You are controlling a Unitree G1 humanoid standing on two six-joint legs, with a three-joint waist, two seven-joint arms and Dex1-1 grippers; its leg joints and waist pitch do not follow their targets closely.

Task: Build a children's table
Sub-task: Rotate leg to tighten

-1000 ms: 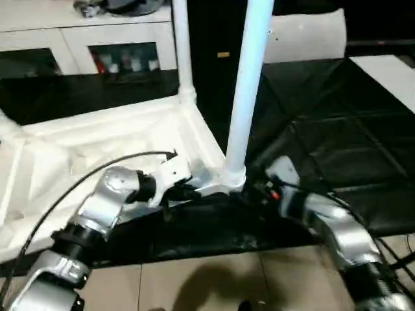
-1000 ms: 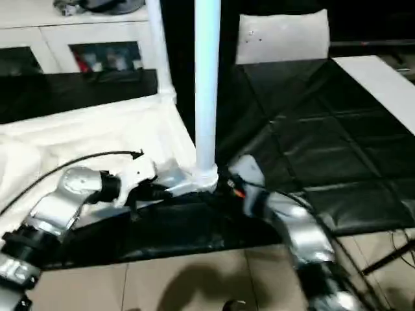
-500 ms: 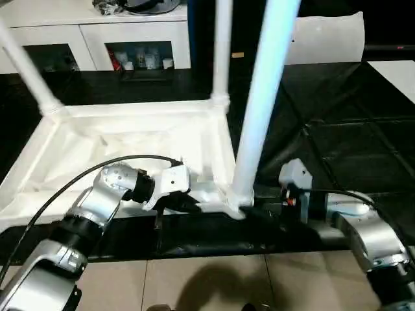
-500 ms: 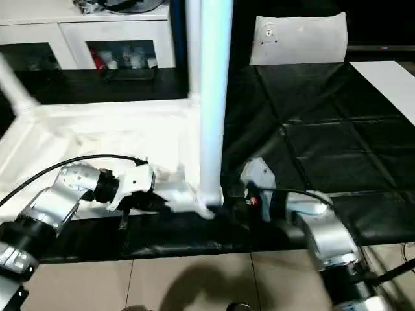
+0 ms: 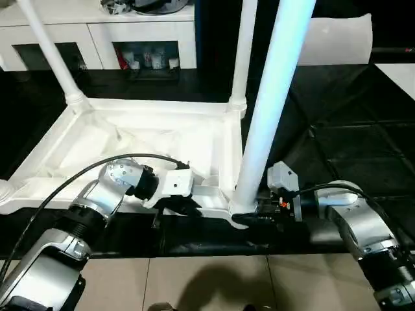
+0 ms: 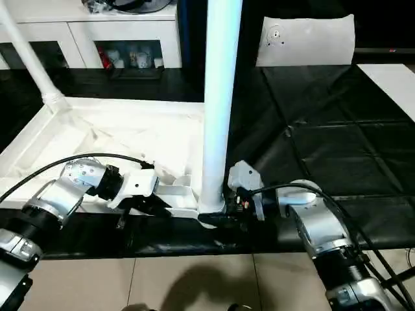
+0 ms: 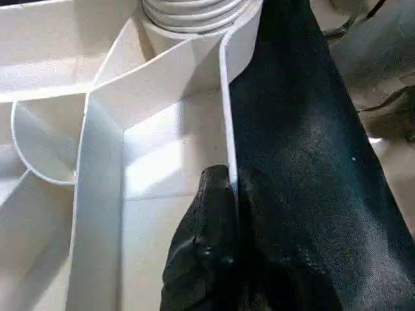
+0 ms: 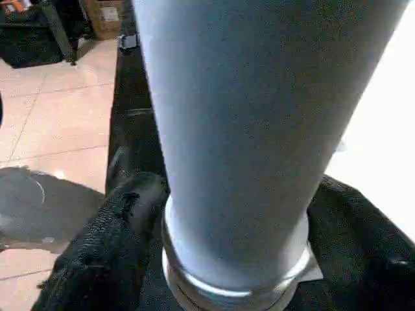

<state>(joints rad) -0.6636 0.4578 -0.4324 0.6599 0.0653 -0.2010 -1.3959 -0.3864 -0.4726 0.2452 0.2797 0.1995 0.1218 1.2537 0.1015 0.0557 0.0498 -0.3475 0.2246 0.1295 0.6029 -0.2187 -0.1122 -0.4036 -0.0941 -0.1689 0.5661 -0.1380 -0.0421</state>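
The white table top (image 5: 130, 139) lies upside down on the black mat, ribbed underside up. Three white legs stand in its corner sockets: the near right leg (image 5: 269, 110), the far right leg (image 5: 242, 58) and the far left leg (image 5: 48, 52). My left gripper (image 5: 187, 206) is shut on the top's near rim, close to the near right corner. In the left wrist view one black finger (image 7: 211, 220) presses against that thin rim wall (image 7: 225, 129). My right gripper (image 5: 251, 215) is shut on the base of the near right leg, with a finger (image 8: 110, 253) on either side of its collar (image 8: 233, 272).
A black quilted mat (image 5: 350, 142) covers the work table to the right. A flat white panel with a small round mark (image 6: 305, 40) leans at the back right. White cabinets (image 5: 97, 19) line the back. Tiled floor (image 5: 207, 278) lies in front of me.
The whole picture has shifted and levelled, bringing the far left leg into view. Both grippers keep their holds on the rim and the near right leg.
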